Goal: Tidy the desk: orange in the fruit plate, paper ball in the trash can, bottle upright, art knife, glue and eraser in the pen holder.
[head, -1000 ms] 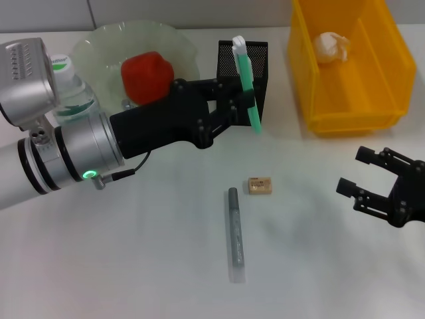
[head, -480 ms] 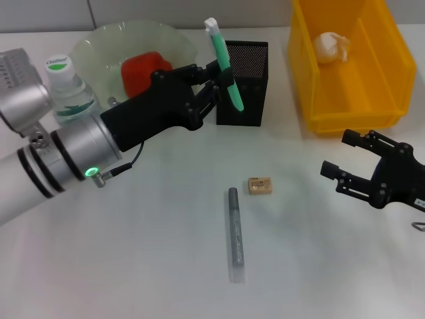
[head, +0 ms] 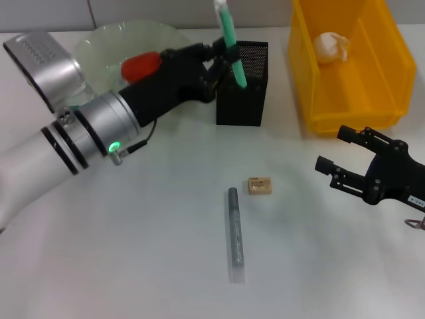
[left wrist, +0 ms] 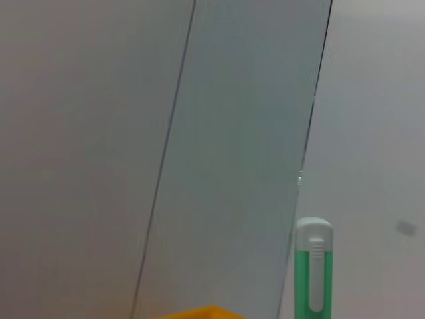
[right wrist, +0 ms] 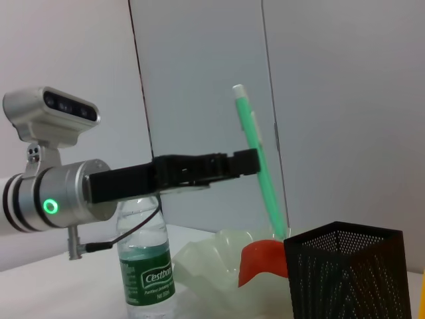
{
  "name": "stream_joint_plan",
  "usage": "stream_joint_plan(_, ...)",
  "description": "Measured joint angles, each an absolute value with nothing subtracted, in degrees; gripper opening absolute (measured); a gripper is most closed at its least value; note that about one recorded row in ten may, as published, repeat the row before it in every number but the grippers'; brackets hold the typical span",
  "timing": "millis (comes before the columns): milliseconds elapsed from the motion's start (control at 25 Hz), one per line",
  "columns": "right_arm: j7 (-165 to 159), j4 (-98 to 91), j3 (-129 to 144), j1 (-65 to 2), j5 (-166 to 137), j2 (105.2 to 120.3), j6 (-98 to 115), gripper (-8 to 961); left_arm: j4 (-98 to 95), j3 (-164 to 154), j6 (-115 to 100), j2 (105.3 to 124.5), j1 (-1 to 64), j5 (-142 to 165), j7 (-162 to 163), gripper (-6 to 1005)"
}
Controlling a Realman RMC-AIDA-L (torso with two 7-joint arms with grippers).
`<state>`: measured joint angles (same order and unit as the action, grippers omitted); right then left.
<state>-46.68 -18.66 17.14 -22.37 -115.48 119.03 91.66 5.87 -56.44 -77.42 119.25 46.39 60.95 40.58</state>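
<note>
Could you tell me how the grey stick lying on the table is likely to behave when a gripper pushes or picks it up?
The grey stick looks round and slender, so a sideways push would probably roll it. It lies flat on the table, leaving fingers little height. Straight and apparently rigid, it likely won't flop.

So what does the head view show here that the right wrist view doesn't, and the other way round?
Only the head view shows the eraser, the grey glue stick, the paper ball in the trash can, and the open right gripper. Only the right wrist view shows the bottle, standing upright. Both show the left gripper holding the green art knife above the pen holder, plus the orange in the fruit plate.
</note>
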Motion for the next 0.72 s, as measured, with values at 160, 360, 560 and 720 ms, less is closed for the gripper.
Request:
stream_joint_plan(160,-46.4,-18.5,17.1,-22.2,-114.9,119.02,91.6,774,6.0,-53.9,-76.9,119.26,47.4,61.3,40.4,195)
stream_joint_plan(360,-46.3,-18.4,17.1,-22.3,-114.8,119.00,91.6,774,7.6,-50.1,-74.5,119.27,49.2,61.5,38.2,196)
stream_joint_plan(560,-46.3,-18.3,17.1,-22.6,-114.8,119.00,91.6,774,11.4,-39.4,-69.1,119.27,51.8,68.9,31.5,196)
stream_joint_plan(720,-46.3,-18.3,17.1,-22.6,-114.8,119.00,91.6,775,12.3,-32.1,-66.8,119.26,51.9,75.2,29.3,197)
